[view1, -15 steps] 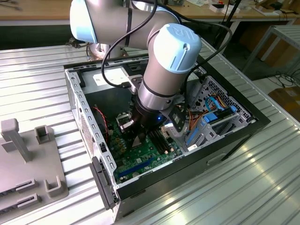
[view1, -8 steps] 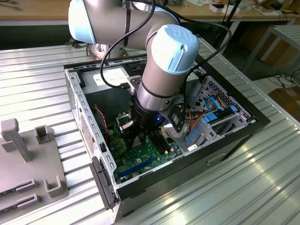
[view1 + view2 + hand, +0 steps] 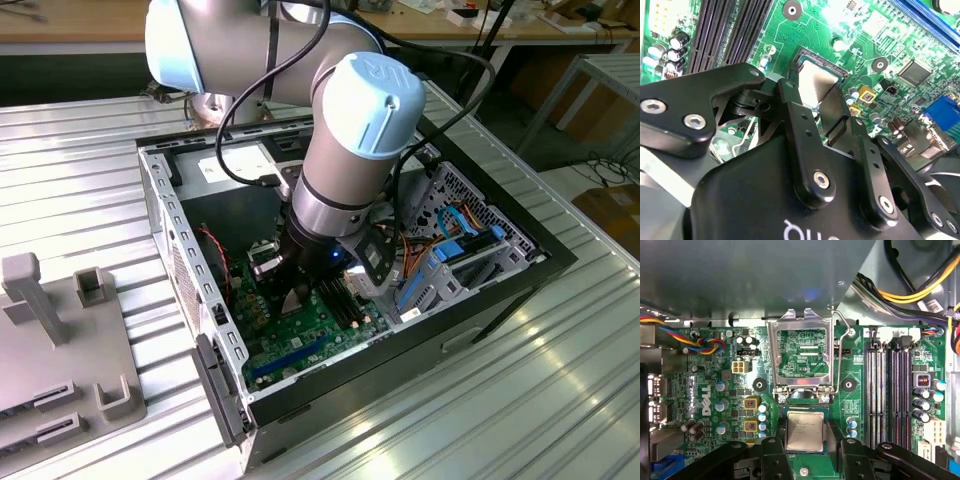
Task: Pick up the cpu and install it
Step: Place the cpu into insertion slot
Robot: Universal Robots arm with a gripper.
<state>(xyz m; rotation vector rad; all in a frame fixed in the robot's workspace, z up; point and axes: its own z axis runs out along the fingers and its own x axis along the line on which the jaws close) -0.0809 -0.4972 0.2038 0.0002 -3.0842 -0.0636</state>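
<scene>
Now, at the exterior view's left, I see a grey holder tray (image 3: 60, 350) on the metal table (image 3: 80, 170). Next to it, in the middle, is the open computer case (image 3: 185, 260), and my arm reaches down into it. The gripper (image 3: 300, 290) is low over the green motherboard (image 3: 310, 335).

In the first wrist view the cpu (image 3: 804, 430) is right at the black socket (image 3: 781, 421). The metal frame (image 3: 799, 324) is flipped open just beside it. In the second wrist view the fingers (image 3: 790, 107) pinch the cpu on two opposite edges, one on each side. I cannot tell if it sits in the socket or hangs just above it.

I think the cpu is thin, light and stiff. Its shiny face looks slippery, and it is easy to hurt. So the edges are the good place to hold it, kept flat, with no hard push.

At the exterior view's right, coloured wires (image 3: 450, 240) lie inside the case.
</scene>
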